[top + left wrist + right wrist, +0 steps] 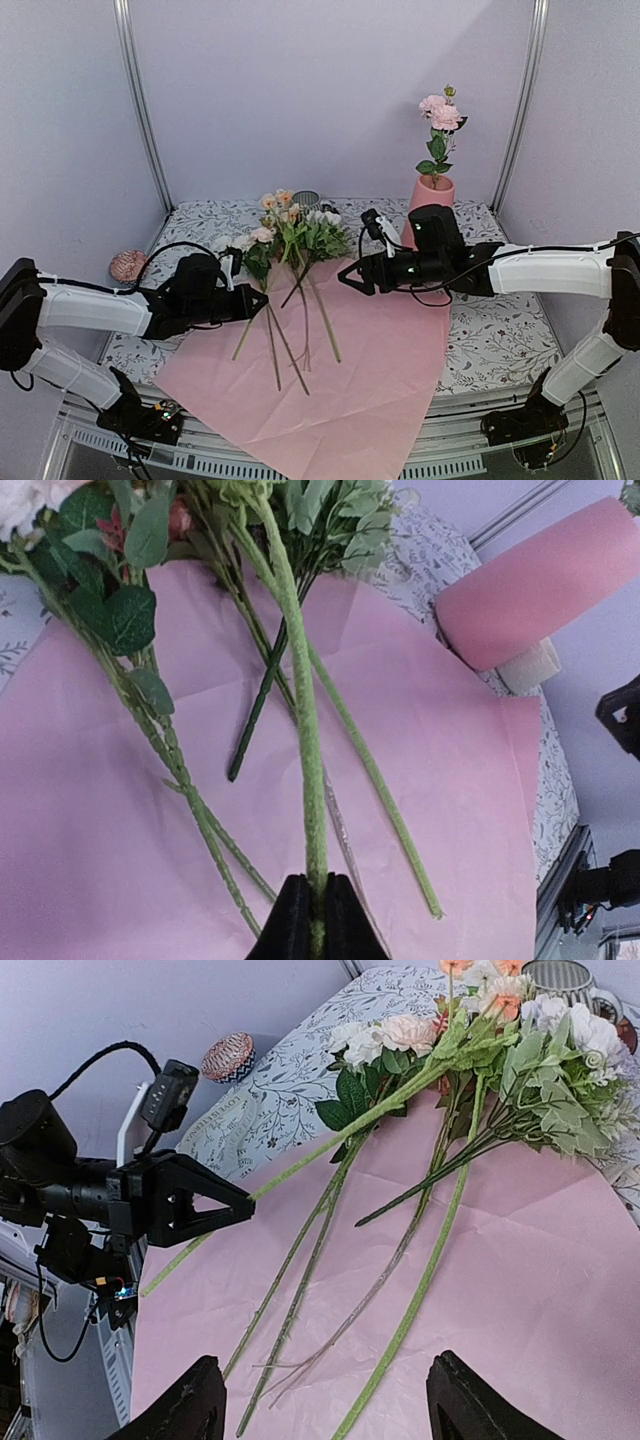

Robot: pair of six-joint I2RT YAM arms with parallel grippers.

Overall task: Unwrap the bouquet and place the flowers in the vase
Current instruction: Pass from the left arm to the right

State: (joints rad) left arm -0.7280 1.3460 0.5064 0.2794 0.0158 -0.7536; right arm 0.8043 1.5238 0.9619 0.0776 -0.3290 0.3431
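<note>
The pale pink paper (370, 380) lies spread flat on the table, and several loose flowers (295, 235) lie across it with their heads toward the back. My left gripper (262, 302) (318, 880) is shut on the lower part of one fuzzy green stem (305, 730), which runs up to the heads (330, 1145). My right gripper (345, 277) (325, 1358) hangs open well above the paper, to the right of the stems, with nothing between its fingers. The tall pink vase (432, 195) (540, 585) stands at the back right behind the right arm and holds one pink flower (440, 115).
A striped mug (306, 199) (560, 975) stands behind the flower heads. A round pinkish object (128, 265) (228, 1056) sits at the table's left edge. A short cream cup (530, 668) is next to the vase. A floral cloth (500, 340) covers the table between metal posts.
</note>
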